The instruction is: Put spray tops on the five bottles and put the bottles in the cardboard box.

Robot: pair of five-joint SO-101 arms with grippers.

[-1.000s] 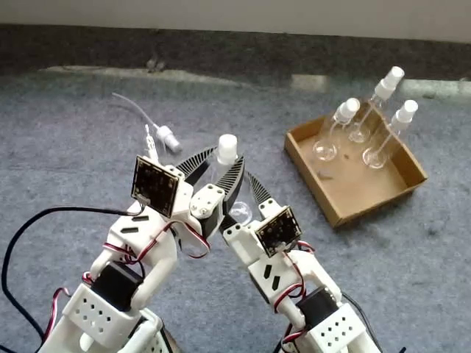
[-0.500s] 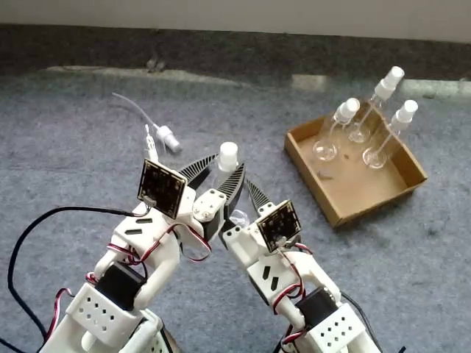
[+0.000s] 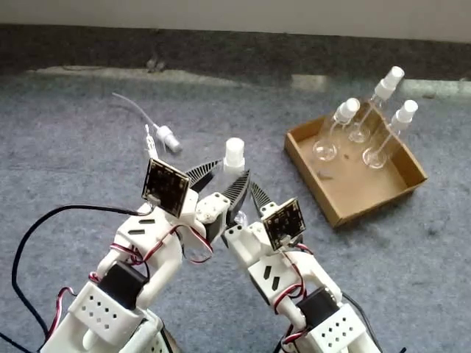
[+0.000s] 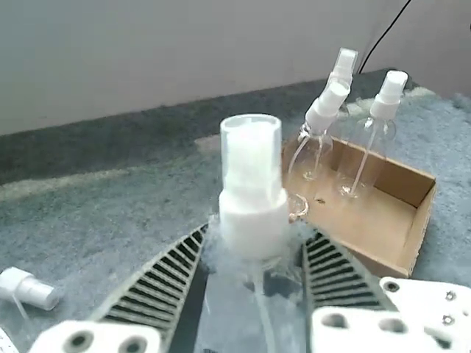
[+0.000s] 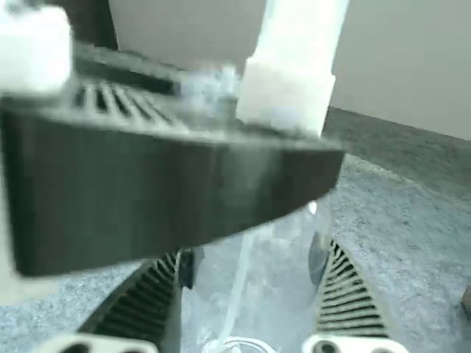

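Left wrist view: bottle (image 4: 243, 301) base cut off within left tool (image 4: 254, 237)

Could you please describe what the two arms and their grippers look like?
The left arm and right arm are white with black motors and red, white and black wires. The left gripper and right gripper have black ribbed tapered fingers. A black cable trails away.

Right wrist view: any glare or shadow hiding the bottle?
Right wrist view: the left arm's dark finger crosses in front of the clear bottle, with one small glint on the bottle's wall. Left wrist view: the white spray top is evenly lit. High view: even light on the grey carpet.
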